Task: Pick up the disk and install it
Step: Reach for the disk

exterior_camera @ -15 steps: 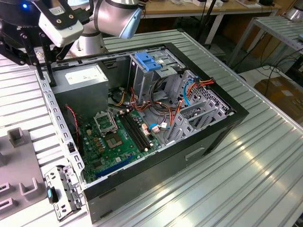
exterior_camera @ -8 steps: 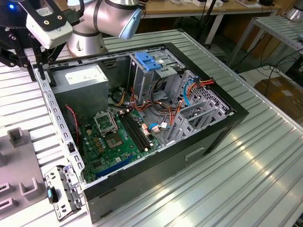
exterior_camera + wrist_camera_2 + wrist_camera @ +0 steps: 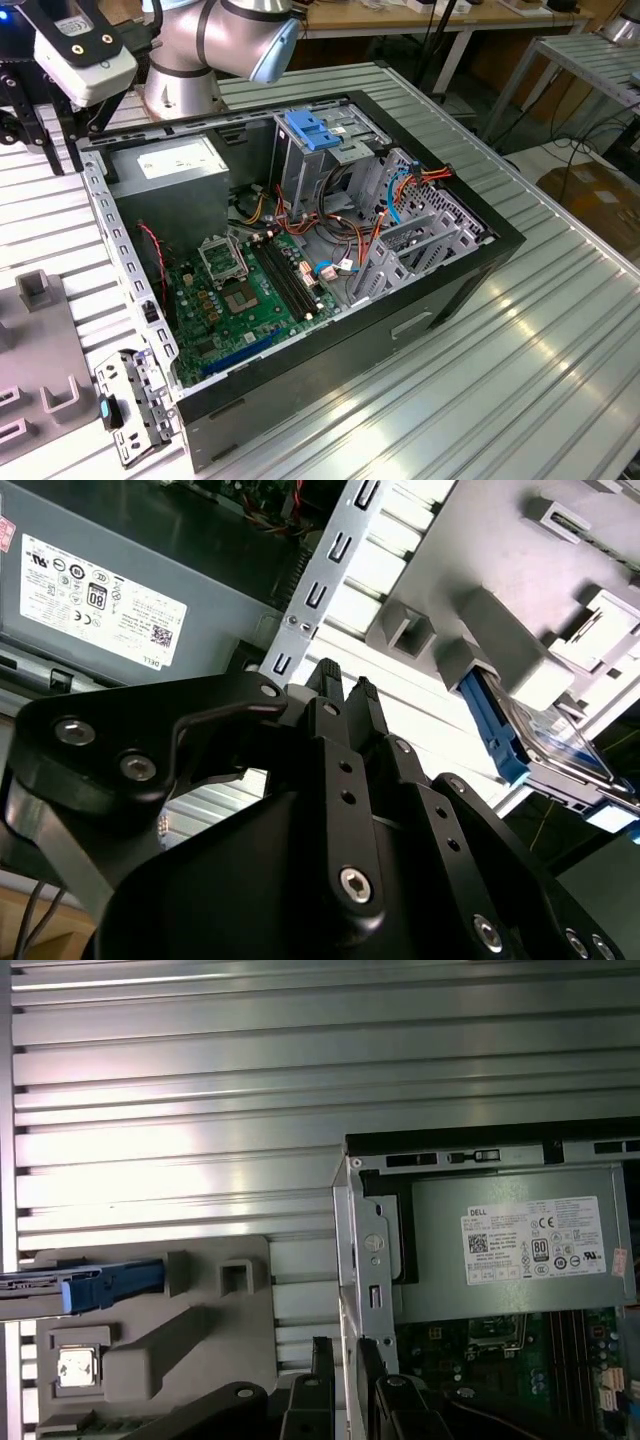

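Second wrist view: gripper [image 3: 345, 695] fingers slightly apart, holding nothing; disk [image 3: 545, 745] sits in its grey holder [image 3: 500, 640]. You should spread fingers before descending.

The disk [image 3: 100, 1288] is cut off at the first wrist view's nine o'clock edge, its label out of sight. In the second wrist view, the gripper [image 3: 345, 692] perhaps hides the power supply [image 3: 120, 610] toward five o'clock.

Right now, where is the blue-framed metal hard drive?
The blue-framed metal hard drive sits in the grey plastic fixture tray on the ribbed table, outside the open computer case, in both wrist views.
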{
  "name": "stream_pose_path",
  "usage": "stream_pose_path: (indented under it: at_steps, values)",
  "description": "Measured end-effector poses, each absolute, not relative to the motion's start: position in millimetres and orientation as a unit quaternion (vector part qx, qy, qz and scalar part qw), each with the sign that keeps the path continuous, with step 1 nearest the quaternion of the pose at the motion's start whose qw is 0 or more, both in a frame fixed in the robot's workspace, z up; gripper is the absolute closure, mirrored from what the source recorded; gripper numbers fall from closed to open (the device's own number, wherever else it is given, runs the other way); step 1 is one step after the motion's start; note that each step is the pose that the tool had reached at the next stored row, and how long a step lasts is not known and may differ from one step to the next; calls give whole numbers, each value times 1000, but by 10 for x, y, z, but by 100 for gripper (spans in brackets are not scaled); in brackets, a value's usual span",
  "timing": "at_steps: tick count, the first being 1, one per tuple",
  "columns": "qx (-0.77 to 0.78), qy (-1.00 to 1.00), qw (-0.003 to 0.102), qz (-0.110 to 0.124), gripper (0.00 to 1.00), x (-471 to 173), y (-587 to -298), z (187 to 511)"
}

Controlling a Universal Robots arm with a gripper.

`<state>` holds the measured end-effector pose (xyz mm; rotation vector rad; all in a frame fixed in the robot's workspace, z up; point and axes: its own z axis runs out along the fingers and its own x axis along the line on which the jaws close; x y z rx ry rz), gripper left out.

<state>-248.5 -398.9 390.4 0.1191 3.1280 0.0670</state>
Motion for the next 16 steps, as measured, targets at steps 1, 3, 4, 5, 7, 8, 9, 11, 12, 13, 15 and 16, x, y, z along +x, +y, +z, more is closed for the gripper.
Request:
stream_pose_path:
  at_steps: [1, 3, 4, 5, 7, 8, 9, 11, 12, 13, 15, 16]
  values:
    - [38, 999, 5, 21, 76, -2496, -3989, 3904]
    - [38, 999, 5, 21, 76, -2525, -3989, 3903]
    - [38, 999, 5, 21, 76, -2535, -3989, 3903]
    - [38, 999, 5, 21, 76, -2558, -3989, 3902]
    - [38, 999, 5, 21, 76, -2598, -3989, 3901]
    - [38, 999, 5, 21, 76, -2617, -3989, 3901]
    - [38, 999, 5, 21, 76, -2639, -3989, 3900]
    - [38, 999, 5, 21, 76, -2662, -3989, 3900]
    - [38, 999, 5, 21, 76, -2676, -3989, 3899]
    - [38, 999, 5, 21, 76, -2687, -3989, 3899]
    - [38, 999, 5, 21, 76, -2713, -3989, 3899]
    - [38, 999, 5, 21, 76, -2733, -3990, 3898]
